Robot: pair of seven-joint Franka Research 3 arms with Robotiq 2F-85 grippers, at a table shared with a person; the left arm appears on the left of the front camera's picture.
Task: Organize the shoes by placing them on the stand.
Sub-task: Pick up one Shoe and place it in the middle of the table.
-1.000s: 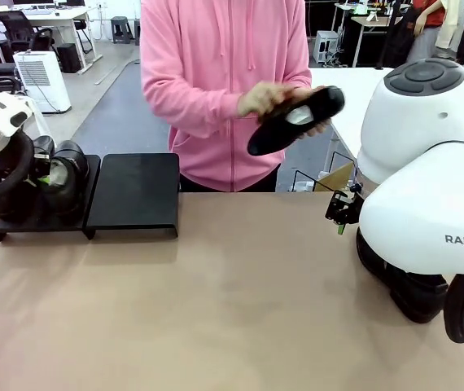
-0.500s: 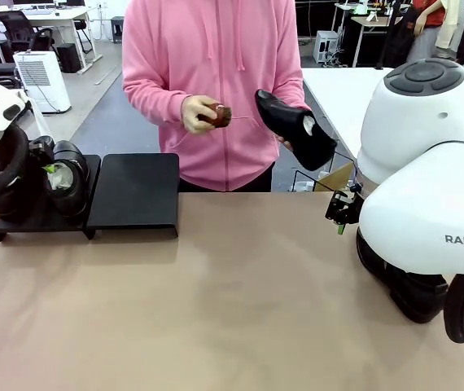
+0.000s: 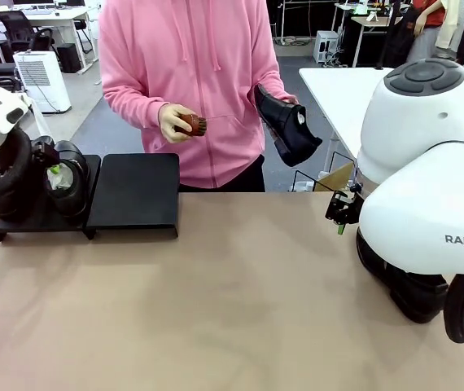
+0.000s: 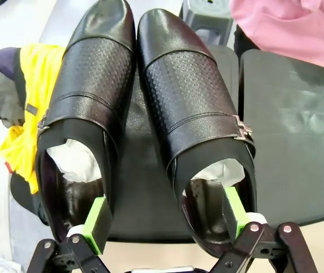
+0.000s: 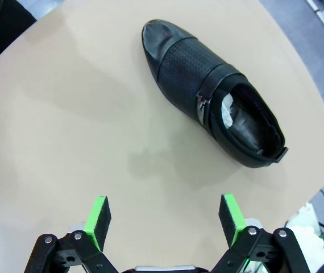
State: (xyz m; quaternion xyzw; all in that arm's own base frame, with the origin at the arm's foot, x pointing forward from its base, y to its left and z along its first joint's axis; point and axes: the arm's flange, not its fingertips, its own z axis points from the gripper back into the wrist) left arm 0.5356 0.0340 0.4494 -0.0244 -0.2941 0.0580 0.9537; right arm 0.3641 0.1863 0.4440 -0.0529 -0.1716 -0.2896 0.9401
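Note:
Two black shoes, one (image 4: 91, 85) beside the other (image 4: 190, 96), stand together with white paper inside on the left platform of the stand (image 4: 145, 187). My left gripper (image 4: 166, 216) hovers open at their heels, one green pad over each shoe's opening, gripping nothing. The stand's right platform (image 3: 134, 191) is bare. A third shoe (image 5: 207, 94) lies on the tan table ahead of my open right gripper (image 5: 165, 213), well apart from it. The person holds a fourth shoe (image 3: 287, 126) heel-down in one hand.
In the person's other hand is a small brown brush (image 3: 191, 124), held above the table's far edge. My right arm's white body (image 3: 427, 187) fills the right side of the table. A yellow and grey bundle (image 4: 20, 114) lies beside the stand.
The person has stepped to the left, tipped the held shoe from flat to nearly upright, and pulled the brush hand away from it. My left arm has shifted slightly at the stand.

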